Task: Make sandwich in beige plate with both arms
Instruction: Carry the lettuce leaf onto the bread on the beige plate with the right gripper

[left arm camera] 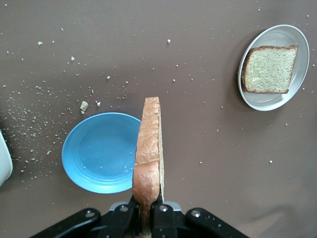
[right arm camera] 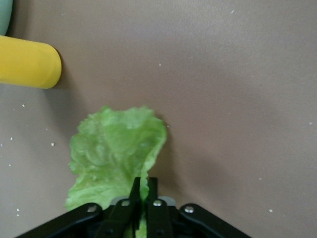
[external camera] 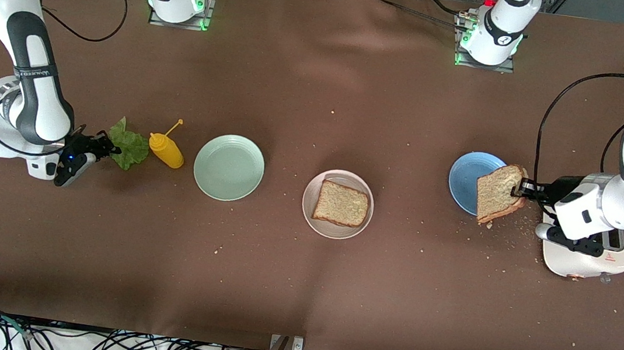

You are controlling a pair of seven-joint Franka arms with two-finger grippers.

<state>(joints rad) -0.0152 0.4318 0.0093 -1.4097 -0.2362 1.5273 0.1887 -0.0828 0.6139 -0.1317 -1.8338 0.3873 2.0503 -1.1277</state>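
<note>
Brown cloth table (external camera: 309, 98), three plates in a row.
Beige plate (external camera: 338, 204) holds one bread slice (external camera: 342, 204); mint-green plate (external camera: 229, 167) and blue plate (external camera: 467, 178) bare. Left gripper (external camera: 521, 189) is clamped on a second bread slice (external camera: 499, 191) over the blue plate's edge. Right gripper (external camera: 105, 147) pinches the lettuce leaf (external camera: 128, 146) beside the yellow bottle (external camera: 166, 149).

We get a high front camera facing both bases over the whole table (external camera: 299, 291). Wrist cameras look straight down, close; left shares the beige plate (left arm camera: 275, 67) with front.
</note>
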